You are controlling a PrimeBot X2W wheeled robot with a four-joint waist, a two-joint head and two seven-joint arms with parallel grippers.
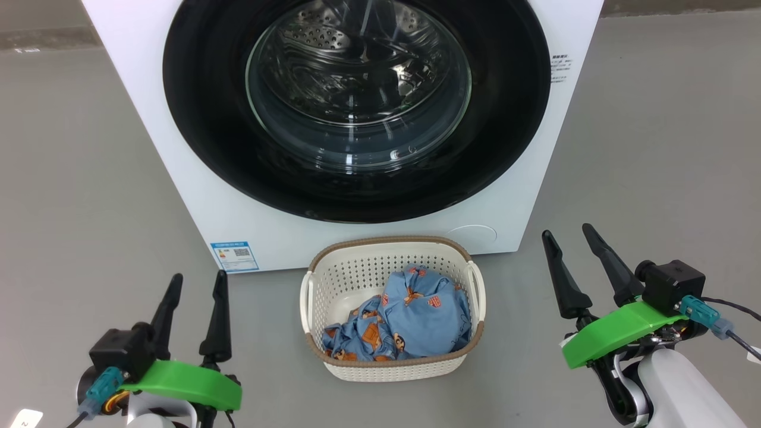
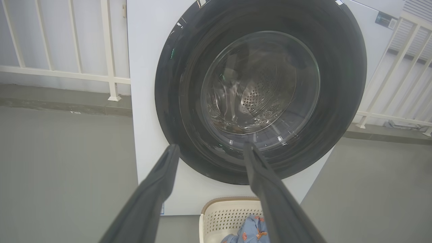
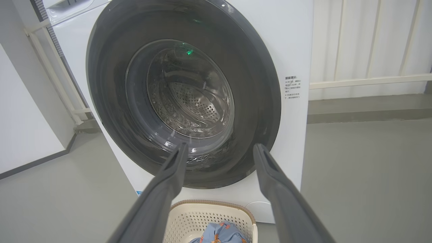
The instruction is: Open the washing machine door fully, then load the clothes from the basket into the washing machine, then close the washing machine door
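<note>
Washing machine door (image 1: pixel 357 101) sits shut and flush against the washing machine (image 1: pixel 178 196), ahead of and above both grippers; so the first step looks not yet begun, and loading and closing are left as well. All the clothes (image 1: pixel 410 315) lie heaped in the basket (image 1: pixel 392 241), which stands on the floor (image 1: pixel 89 178) between the two grippers and a little ahead of them, close under the door's lower rim; the drum seen through the glass looks bare.

Left gripper (image 1: pixel 199 276) has its fingers spread apart with nothing between them; right gripper (image 1: pixel 566 230) is the same, fingers parted and holding nothing; both point up toward the machine's front, well short of it.

Edges: the door's black rim is the likely purchase, but I cannot tell where its handle or catch is. The basket is near the door's bottom edge, so the swing may pass close over its brown rim; that is a judgement.

Room: bare floor lies outward of each gripper, wide on both sides; a white railing (image 2: pixel 108 50) stands beyond the machine, well away.
</note>
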